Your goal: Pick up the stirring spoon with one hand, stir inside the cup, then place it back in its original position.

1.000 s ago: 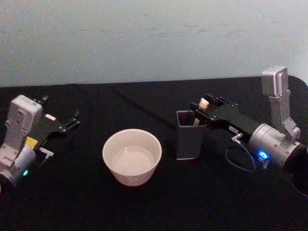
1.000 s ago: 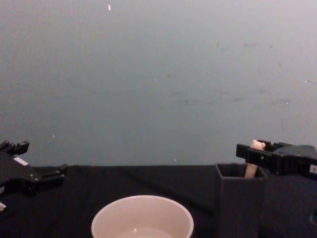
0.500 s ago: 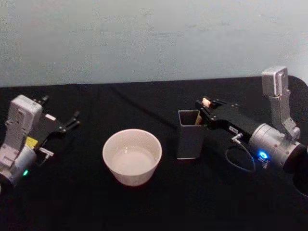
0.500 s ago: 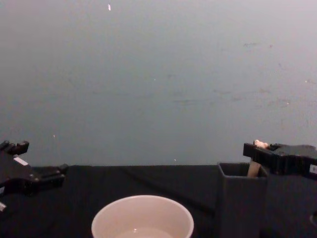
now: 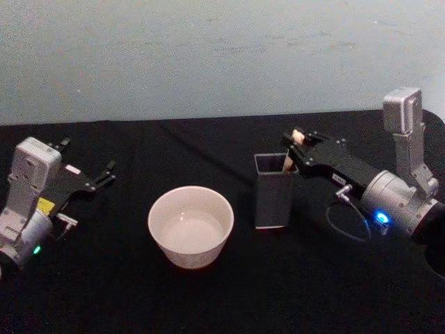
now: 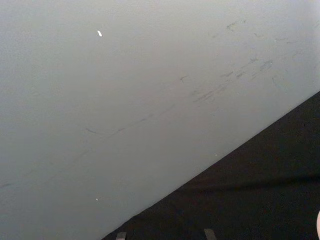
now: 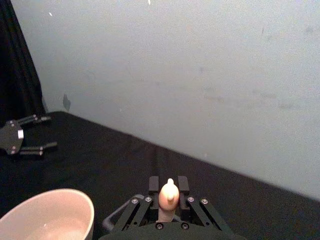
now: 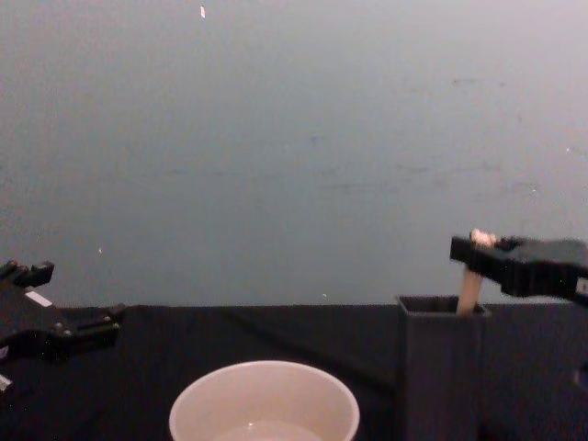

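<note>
1. Higher now, the right claw (image 5: 297,138) is clamped on the spoon (image 8: 469,289) top, to pull it out.
2. Its low end hangs below the claw, inside the holder (image 5: 272,202).
3. Left claw (image 5: 87,175) rests far off, spread apart.

The stirring spoon (image 5: 290,154) stands nearly upright in the tall dark grey square holder (image 5: 272,203). Its beige handle and bear head rise above the rim, and its lower end is hidden inside. The right gripper (image 5: 296,141), reaching in from the right, is clamped on the handle just below the head. The wide cream-white cup (image 5: 182,256) sits upright left of the holder, near it but apart.
</note>
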You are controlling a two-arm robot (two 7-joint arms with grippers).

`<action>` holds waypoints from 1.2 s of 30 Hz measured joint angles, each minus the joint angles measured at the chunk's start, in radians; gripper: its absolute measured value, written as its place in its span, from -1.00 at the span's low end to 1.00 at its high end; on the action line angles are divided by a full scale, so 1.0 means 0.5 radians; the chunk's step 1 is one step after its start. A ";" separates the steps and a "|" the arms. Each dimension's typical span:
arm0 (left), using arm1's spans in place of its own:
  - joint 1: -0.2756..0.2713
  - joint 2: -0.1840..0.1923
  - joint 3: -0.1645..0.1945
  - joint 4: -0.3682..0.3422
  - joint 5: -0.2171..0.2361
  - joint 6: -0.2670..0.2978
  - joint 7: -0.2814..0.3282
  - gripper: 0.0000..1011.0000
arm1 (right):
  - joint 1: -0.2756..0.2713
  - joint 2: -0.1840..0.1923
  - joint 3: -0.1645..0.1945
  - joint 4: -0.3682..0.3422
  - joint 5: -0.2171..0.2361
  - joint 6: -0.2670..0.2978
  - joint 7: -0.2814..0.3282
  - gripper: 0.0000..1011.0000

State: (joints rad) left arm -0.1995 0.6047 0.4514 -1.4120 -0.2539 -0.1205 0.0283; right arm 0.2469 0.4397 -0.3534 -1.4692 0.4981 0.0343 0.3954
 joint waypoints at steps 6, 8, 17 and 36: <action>0.000 0.000 0.000 0.000 0.000 0.000 0.000 0.98 | 0.002 0.009 0.052 -0.083 -0.020 -0.065 0.024 -0.58; 0.000 0.000 0.000 0.000 0.000 0.000 0.000 0.98 | 0.004 0.012 0.077 -0.116 -0.013 -0.082 0.039 -0.58; 0.000 0.000 0.000 0.000 0.000 0.000 0.000 0.98 | 0.030 0.015 0.167 -0.236 0.059 -0.156 0.081 -0.58; 0.000 0.000 0.000 0.000 0.000 0.000 0.000 0.98 | 0.179 -0.075 -0.015 -0.162 0.051 -0.286 0.291 -0.58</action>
State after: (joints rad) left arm -0.1995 0.6047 0.4514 -1.4120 -0.2539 -0.1205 0.0283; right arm 0.3366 0.4020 -0.3610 -1.5502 0.5237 -0.1089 0.5410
